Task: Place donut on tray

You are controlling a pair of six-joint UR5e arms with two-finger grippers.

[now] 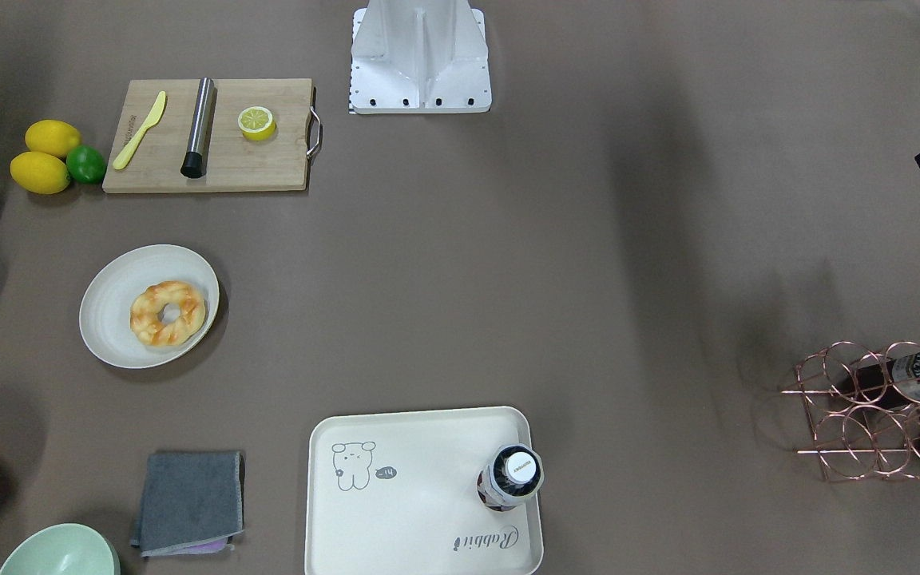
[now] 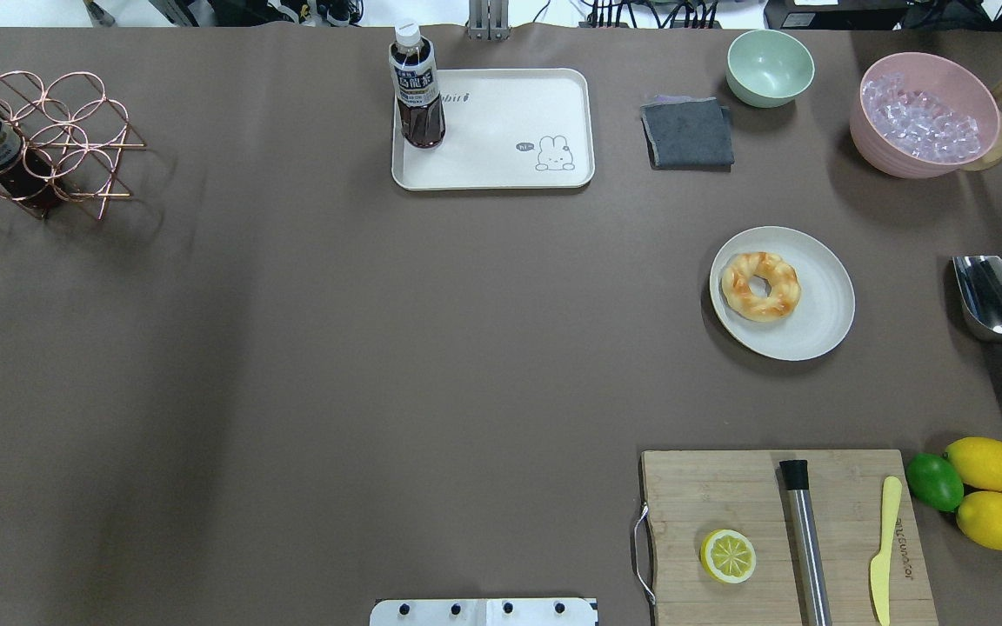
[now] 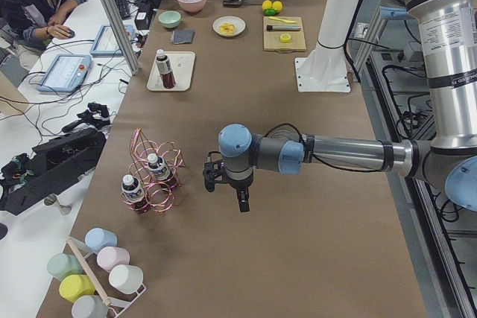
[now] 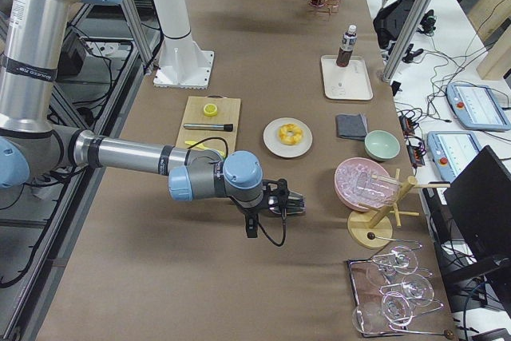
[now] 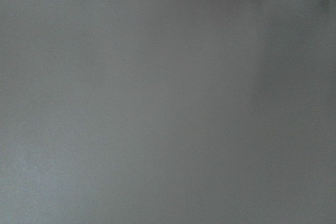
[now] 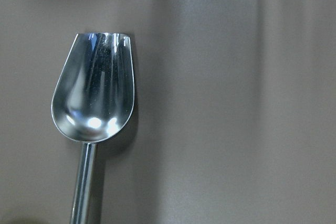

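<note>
The donut [image 2: 760, 286] sits on a round plate [image 2: 824, 300] near the cutting board. Both the right end effector [image 4: 295, 204] and the left end effector [image 3: 213, 178] are open. Lowering too close to the bottle [image 2: 418, 87] on the tray [image 2: 501, 139] could topple it.

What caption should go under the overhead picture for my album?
Donut sits on a round plate; the cream tray holds only a bottle.

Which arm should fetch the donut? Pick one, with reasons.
Right. The donut lies on the round plate on the robot's right; the right gripper hangs near it, above the metal scoop. The left gripper is far off, by the copper bottle rack.
</note>
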